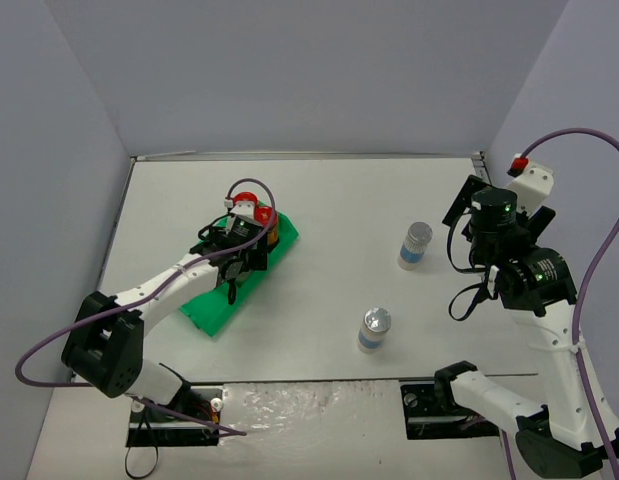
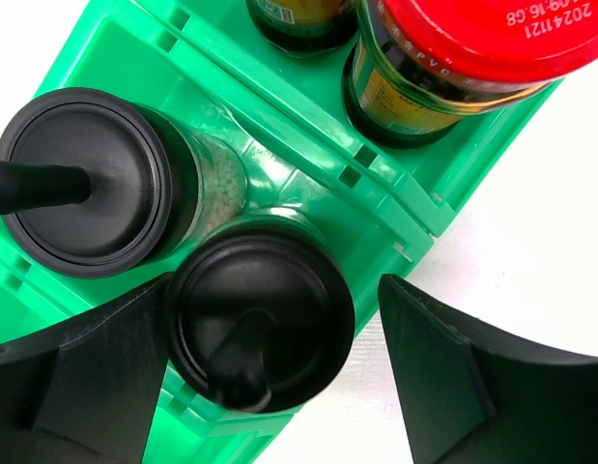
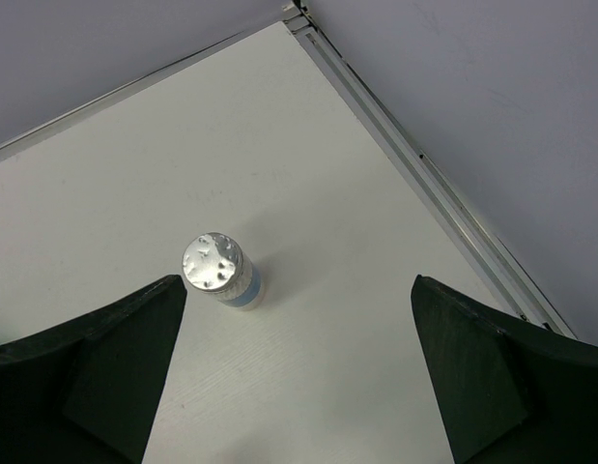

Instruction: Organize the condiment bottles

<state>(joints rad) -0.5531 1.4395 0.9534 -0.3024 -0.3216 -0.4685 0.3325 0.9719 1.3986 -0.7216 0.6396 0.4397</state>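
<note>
My left gripper hangs open over the green tray. In the left wrist view it straddles a black-capped jar standing in the tray; the left finger is at the cap, the right finger is apart. A second black-capped jar stands beside it. Two red-capped jars fill the compartment behind, also in the top view. Two silver-capped jars stand on the table. My right gripper is open and empty above one, which lies near its left finger.
The tray lies diagonally left of centre. Grey walls enclose the white table on three sides. A metal rail runs along the table's right edge near my right arm.
</note>
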